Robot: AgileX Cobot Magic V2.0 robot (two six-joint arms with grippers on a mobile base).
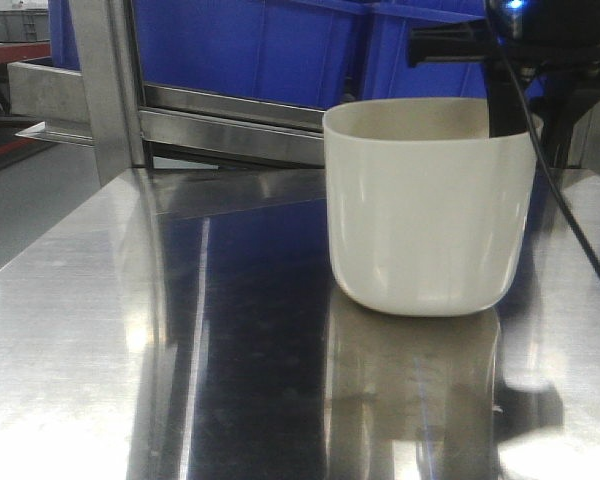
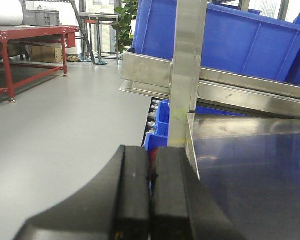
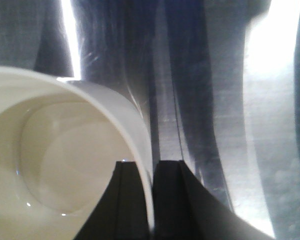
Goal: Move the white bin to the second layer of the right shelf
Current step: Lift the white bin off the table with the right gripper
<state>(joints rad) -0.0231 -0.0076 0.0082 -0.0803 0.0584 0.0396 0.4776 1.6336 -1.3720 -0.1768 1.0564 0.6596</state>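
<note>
Right gripper [image 3: 153, 167] fingers [image 3: 126, 200] were clamped across one wall of the white bin [image 3: 65, 150], one finger inside and one outside, with the wall pinched just under the rim. Left gripper [image 2: 151, 172] fingers were pressed together on nothing, beside the left edge of the steel tabletop [image 1: 130, 330].

The bin was seen upright on the tabletop, right of centre, in front of the rack's steel rail [image 1: 230, 125] and the blue crates [image 1: 240, 45]. Whether its base was clear of the surface could not be told.

The bin was judged light, empty and stiff, but thin-walled and slippery from its gloss. A one-wall pinch was judged likely to let it tilt, so a deep grip under the rim was favoured.

Looks: glossy cream-white plastic, rounded-square mouth, rounded base, no handles.
</note>
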